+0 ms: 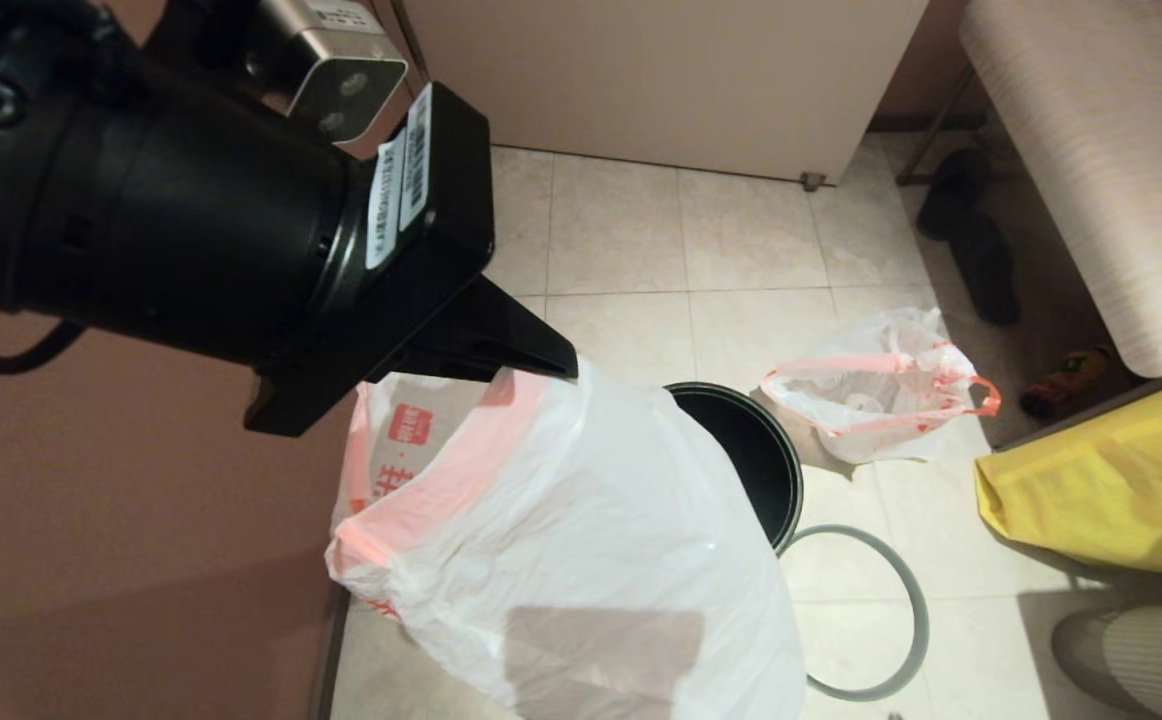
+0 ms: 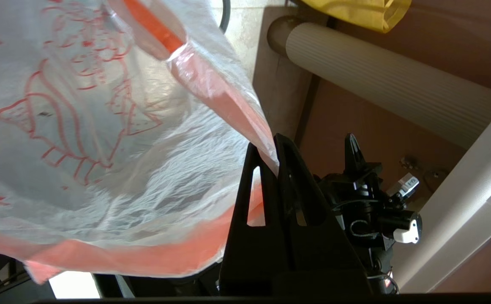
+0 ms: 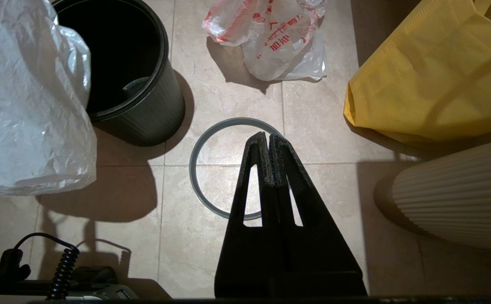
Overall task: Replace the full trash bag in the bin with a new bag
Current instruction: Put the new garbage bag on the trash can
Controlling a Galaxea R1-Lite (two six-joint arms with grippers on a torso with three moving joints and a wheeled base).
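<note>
The new bag (image 1: 581,530), a translucent white thin-plastic sack with a pink-red rim band and red print and nothing but plain film showing through it, hung in the air from the left gripper (image 1: 556,365), whose fingers (image 2: 283,169) were pressed together on a fold of that rim band. The film looked very light, limp and slippery, likely to billow or slide, so the banded rim, doubled and firmer, seemed the sound place to grip it. From that pinch at the fingertips the bag's body draped down and away, in the head view covering the near left part of the round black plastic bin (image 1: 751,460), which stood open and unlined on the tiled floor. The bin's thin grey hoop (image 1: 876,610) lay flat on the floor just beside it. The full trash bag (image 1: 876,395), its cups dimly showing, sat on the floor beyond the bin. The right gripper (image 3: 268,139) hung parked above the hoop, fingers closed on nothing.
</note>
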